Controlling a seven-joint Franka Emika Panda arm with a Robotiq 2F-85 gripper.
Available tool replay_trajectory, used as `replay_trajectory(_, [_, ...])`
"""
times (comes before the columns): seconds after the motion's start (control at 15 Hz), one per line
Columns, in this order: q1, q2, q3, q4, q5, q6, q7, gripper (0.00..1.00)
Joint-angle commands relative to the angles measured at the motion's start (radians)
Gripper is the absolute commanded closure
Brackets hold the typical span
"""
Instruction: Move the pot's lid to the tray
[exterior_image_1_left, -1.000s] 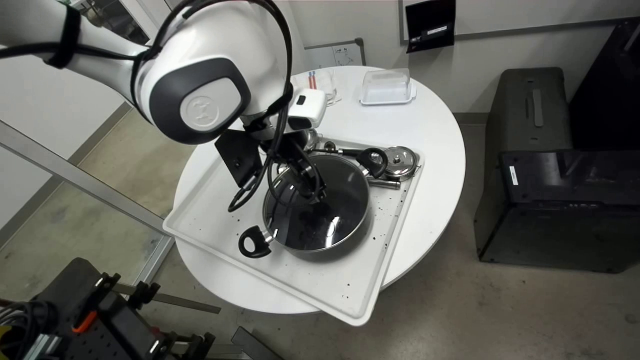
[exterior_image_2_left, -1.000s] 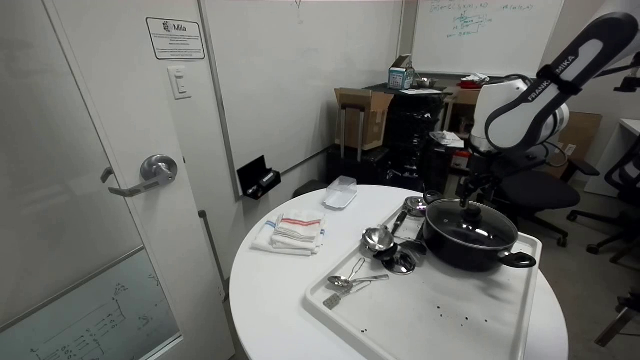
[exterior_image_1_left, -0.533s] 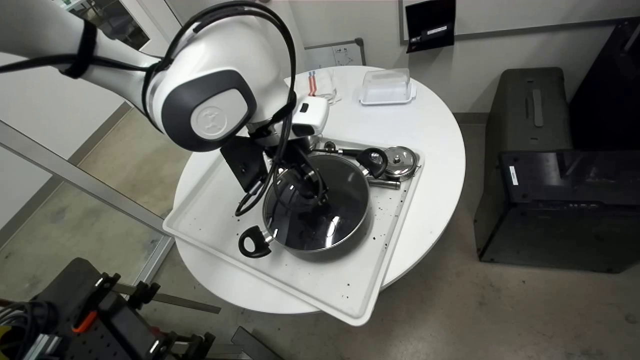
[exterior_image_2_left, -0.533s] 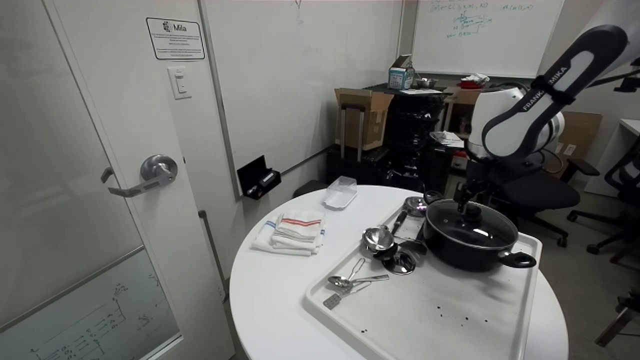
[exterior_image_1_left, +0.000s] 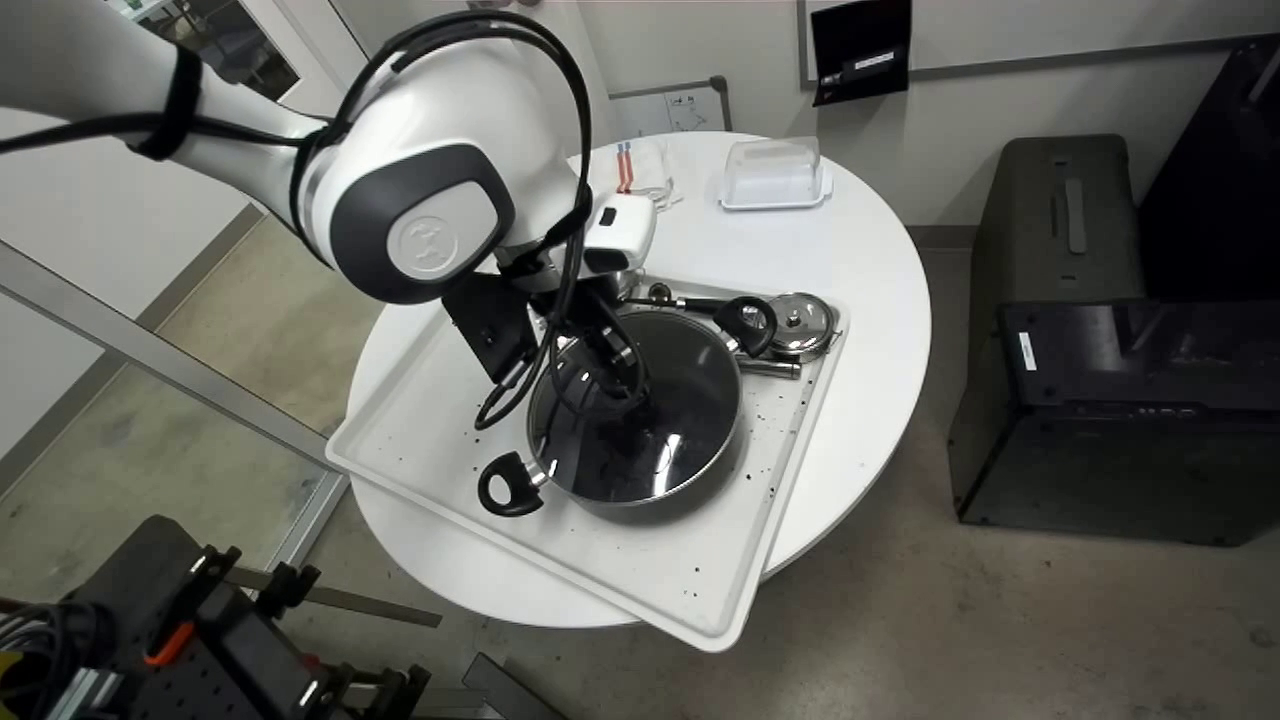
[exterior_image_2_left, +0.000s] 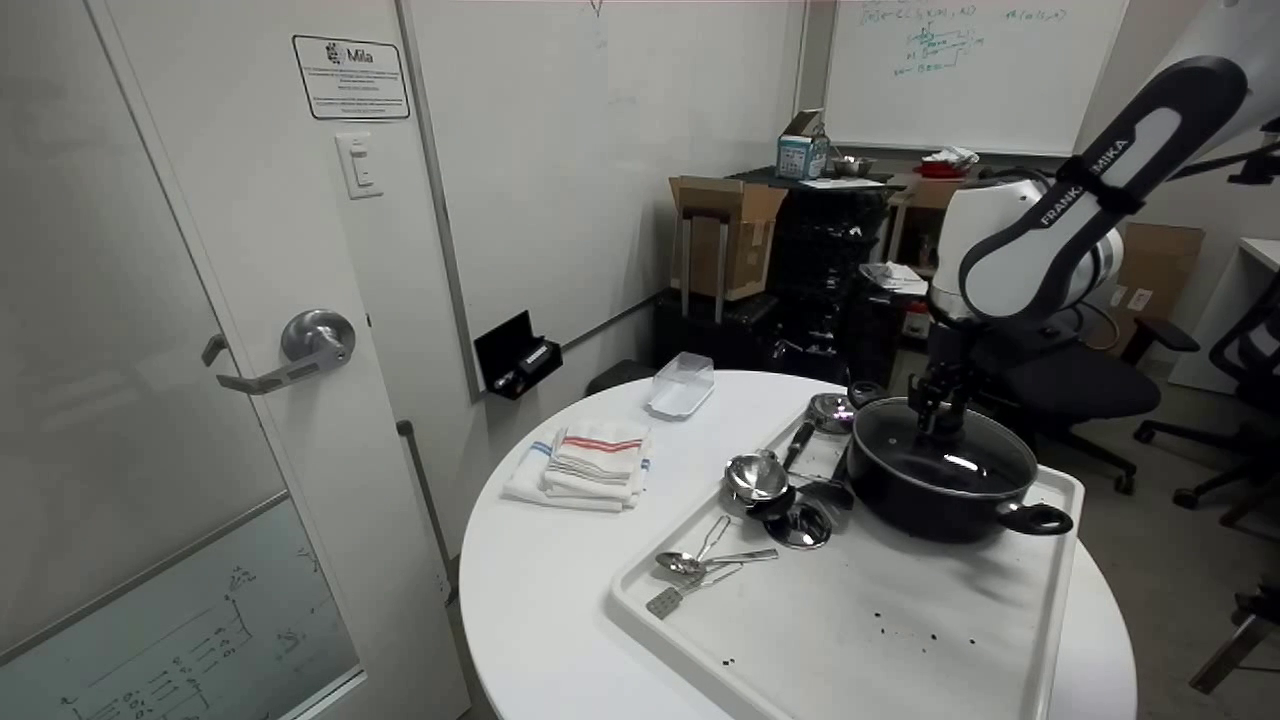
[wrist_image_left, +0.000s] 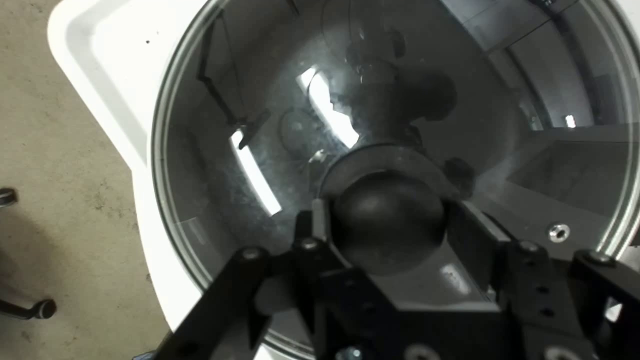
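Observation:
The clear glass lid (wrist_image_left: 240, 100) with its metal rim rests on the black pot (exterior_image_2_left: 920, 508), shown in both exterior views. The pot stands on the white tray (exterior_image_2_left: 850, 610), near one of its edges. My gripper (wrist_image_left: 391, 215) is over the lid's middle, its two pads on either side of the round black knob (wrist_image_left: 390, 215) and still closing on it. In an exterior view the gripper (exterior_image_2_left: 940, 425) comes down from above onto the knob, which it mostly hides. No gap shows between lid and pot rim.
Small silver pans and lids (exterior_image_1_left: 800, 325) lie beside the pot on the tray, with a ladle (exterior_image_2_left: 757, 478) and small utensils (exterior_image_2_left: 700, 570). Folded towels (exterior_image_2_left: 590, 465) and a clear plastic box (exterior_image_2_left: 682, 385) sit on the round white table (exterior_image_2_left: 560, 600). Pot handles (exterior_image_2_left: 1035, 519) stick out.
My gripper has shifted a little over the lid, and its fingers are closing in around the knob. The pot and lid look almost unmoved.

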Motion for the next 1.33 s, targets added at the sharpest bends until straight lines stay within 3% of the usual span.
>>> replay_trajectory(0.0, [-0.02, 0.007, 0.017, 0.013, 0.016, 0.019, -0.03, 0.68])
replay_trajectory(0.27, [-0.032, -0.007, 0.025, 0.006, 0.02, 0.014, -0.04, 0.75])
replay_trajectory(1.0, [-0.077, -0.143, 0.064, -0.1, 0.025, 0.013, -0.137, 0.75])
replay_trajectory(1.27, [-0.061, -0.185, 0.064, -0.134, 0.01, 0.013, -0.147, 0.75])
